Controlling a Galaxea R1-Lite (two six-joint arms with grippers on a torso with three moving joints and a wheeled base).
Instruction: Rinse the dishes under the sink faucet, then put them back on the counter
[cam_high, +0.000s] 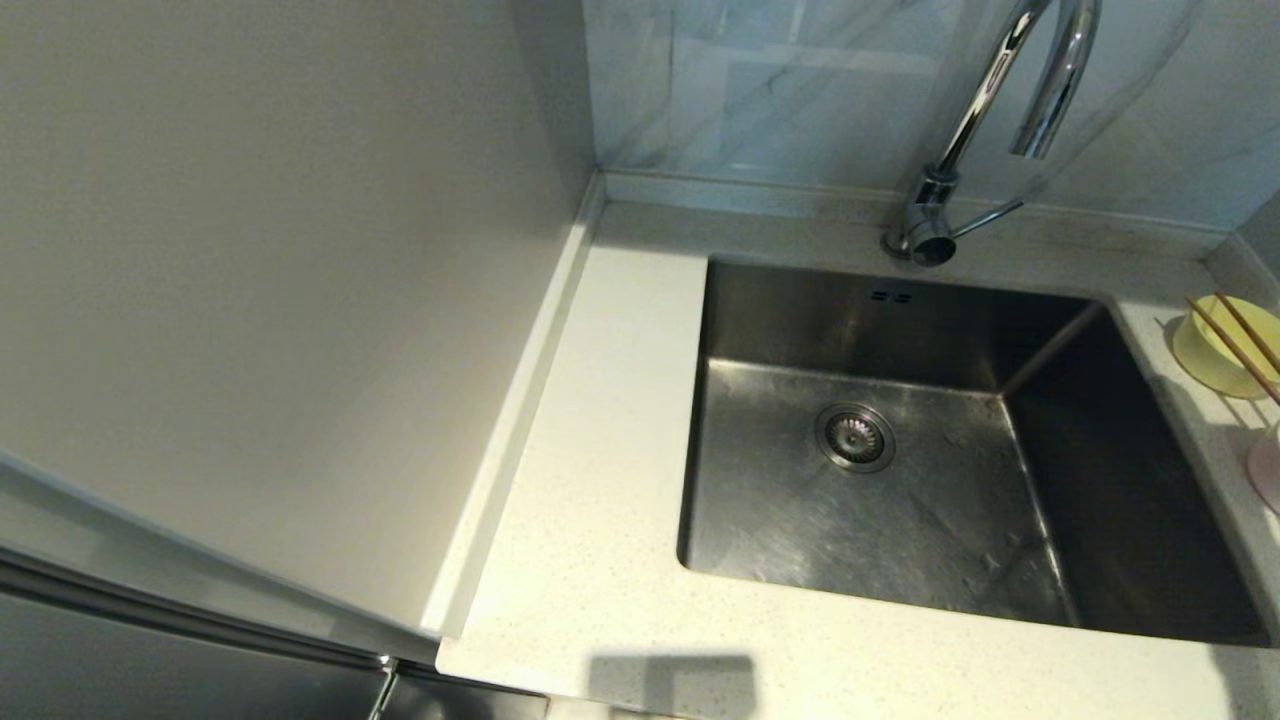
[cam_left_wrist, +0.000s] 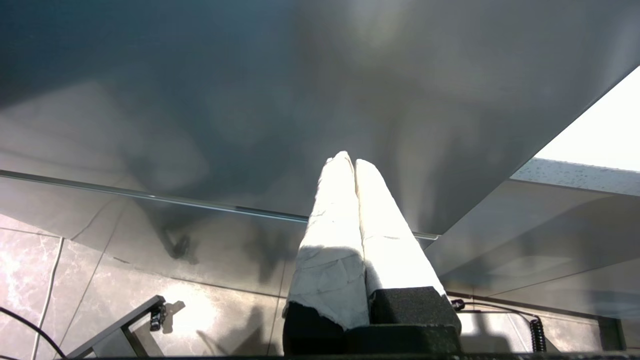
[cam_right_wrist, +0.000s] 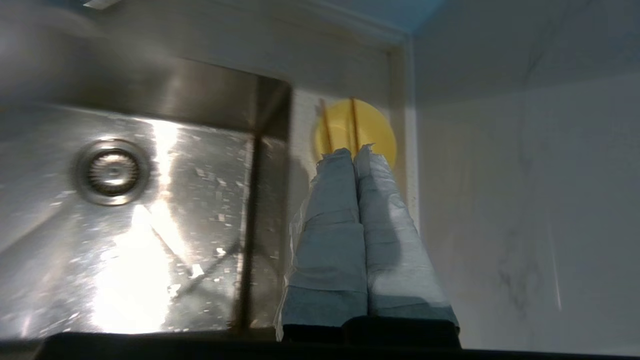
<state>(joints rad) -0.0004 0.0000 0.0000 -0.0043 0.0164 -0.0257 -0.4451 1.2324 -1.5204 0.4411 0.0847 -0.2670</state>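
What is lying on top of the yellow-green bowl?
Two wooden chopsticks lie side by side across the rim of the yellow-green bowl. The inside of the bowl is partly hidden, so nothing more can be told.

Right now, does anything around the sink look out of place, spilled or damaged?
Nothing stands out. The sink is empty, the faucet is not running, and the two chopsticks lie across the yellow-green bowl on the counter to its right. The right gripper is shut and holds nothing.
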